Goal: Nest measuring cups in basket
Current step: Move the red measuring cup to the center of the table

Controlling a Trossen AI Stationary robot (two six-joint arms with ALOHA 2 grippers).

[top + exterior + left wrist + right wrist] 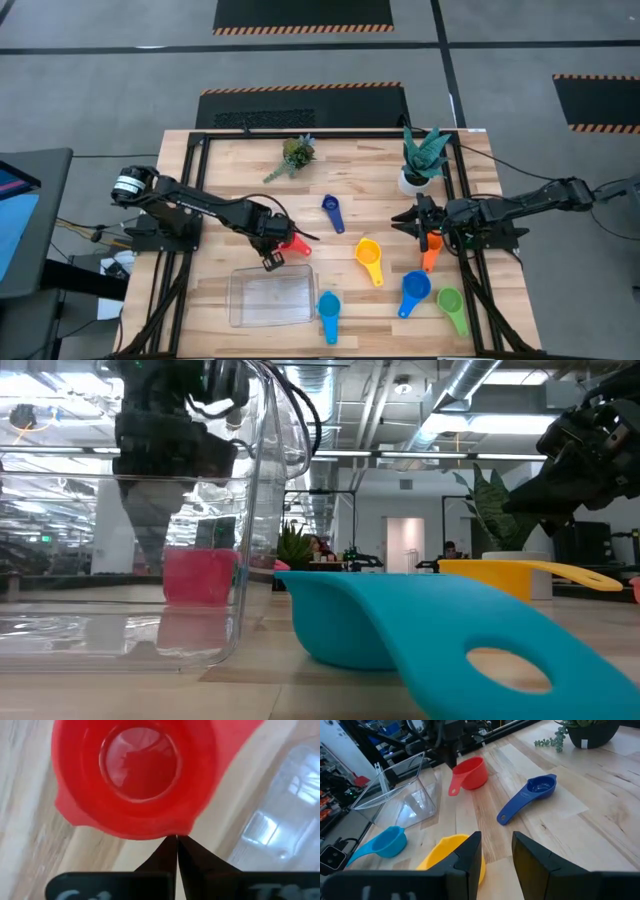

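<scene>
Left gripper (271, 247) fingers pressed together, pinching red cup (296, 243) rim, beside basket (270, 297).

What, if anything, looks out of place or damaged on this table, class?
Nothing looks spilled or broken. The measuring cups sit scattered singly over the table, handles pointing different ways, none nested, and the basket holds none yet.

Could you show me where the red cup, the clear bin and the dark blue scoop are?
red measuring cup (472, 772), right wrist view, on its round bowl.
basket (240, 300), high view, on its left wall.
dark blue measuring cup (541, 785), right wrist view, on its bowl.
</scene>
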